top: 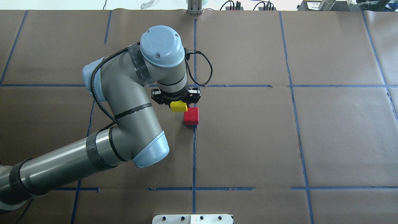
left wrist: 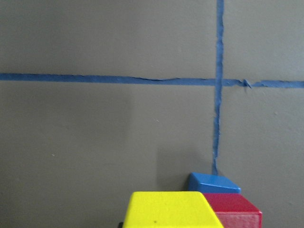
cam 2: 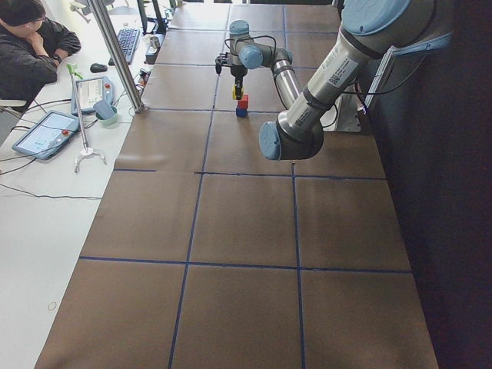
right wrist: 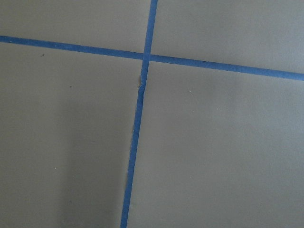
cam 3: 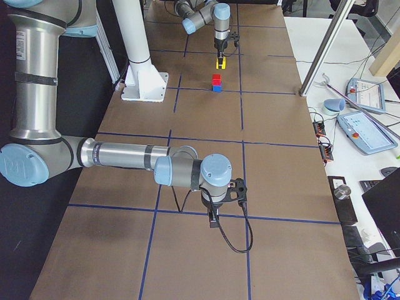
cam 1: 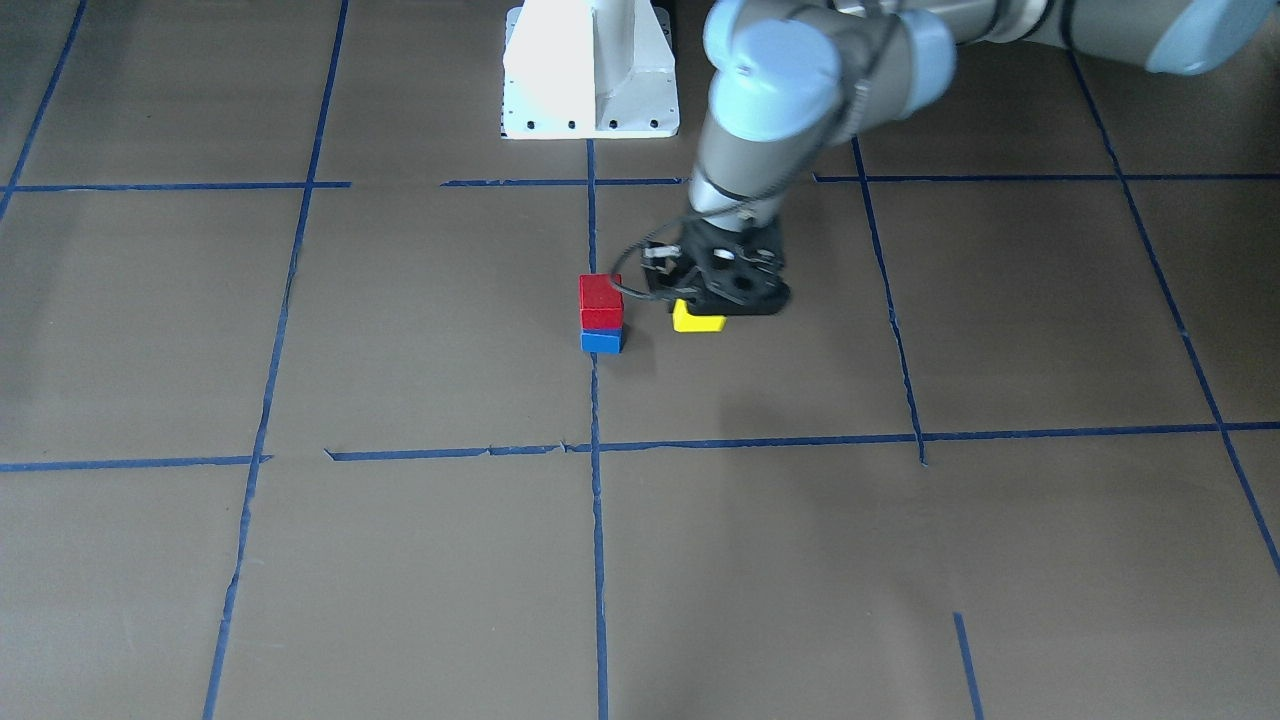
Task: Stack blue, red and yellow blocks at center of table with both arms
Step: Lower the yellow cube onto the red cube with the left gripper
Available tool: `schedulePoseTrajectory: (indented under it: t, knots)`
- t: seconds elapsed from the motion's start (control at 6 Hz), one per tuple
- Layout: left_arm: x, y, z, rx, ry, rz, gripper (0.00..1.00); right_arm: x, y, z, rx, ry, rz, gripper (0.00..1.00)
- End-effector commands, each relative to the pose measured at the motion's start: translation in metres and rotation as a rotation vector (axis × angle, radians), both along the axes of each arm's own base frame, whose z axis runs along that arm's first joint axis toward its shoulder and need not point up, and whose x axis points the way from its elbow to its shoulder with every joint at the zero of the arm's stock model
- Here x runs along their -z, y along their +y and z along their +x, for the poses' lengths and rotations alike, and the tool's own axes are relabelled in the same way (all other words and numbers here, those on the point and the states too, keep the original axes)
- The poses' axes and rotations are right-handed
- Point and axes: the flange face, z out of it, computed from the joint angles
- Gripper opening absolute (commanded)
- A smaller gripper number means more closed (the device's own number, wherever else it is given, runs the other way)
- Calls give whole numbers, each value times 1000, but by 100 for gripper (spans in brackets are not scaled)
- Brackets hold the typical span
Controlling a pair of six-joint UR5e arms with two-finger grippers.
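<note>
A red block (cam 1: 600, 300) sits on a blue block (cam 1: 601, 342) at the table's centre, on a tape line. My left gripper (cam 1: 703, 303) is shut on a yellow block (cam 1: 697, 320) and holds it off the table, close beside the stack on the robot's left, above the red block's height. In the overhead view the yellow block (top: 178, 106) is just left of and beyond the red block (top: 191, 115). The left wrist view shows the yellow (left wrist: 168, 209), red (left wrist: 232, 211) and blue (left wrist: 213, 183) blocks. My right gripper (cam 3: 212, 219) points down far off; I cannot tell whether it is open.
Brown paper with blue tape lines (cam 1: 597, 520) covers the table. A white arm pedestal (cam 1: 590, 70) stands at the robot's edge. An operator (cam 2: 31, 46) sits beside tablets and tools on a white side table (cam 2: 46, 192).
</note>
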Motion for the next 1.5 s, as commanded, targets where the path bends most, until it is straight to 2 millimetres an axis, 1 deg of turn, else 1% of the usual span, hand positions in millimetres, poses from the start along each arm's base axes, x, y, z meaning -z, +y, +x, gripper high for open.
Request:
schedulePoseTrajectory:
  t: [0.0,0.17,0.33,0.5,0.67,1.17,1.33]
  knots:
    - [6,4,18,-7,-12,-9,9,-1,0,0,0,0,-1,100]
    - [5,-3,30,-8,-28,-18,9,0,0,0,-1,2,-1,100]
    - [9,-10,42,-8,-42,-27,9,0,0,1,-1,0,2,100]
    - [7,-11,43,-9,-46,-30,11,0,0,0,0,2,2,100]
    - [6,-9,44,-13,-45,-31,16,0,0,0,-1,0,1,100]
    - [3,-6,42,-17,-41,-33,19,0,0,0,0,2,0,100]
    - [3,-5,41,-17,-39,-32,21,-1,0,0,0,1,-1,100]
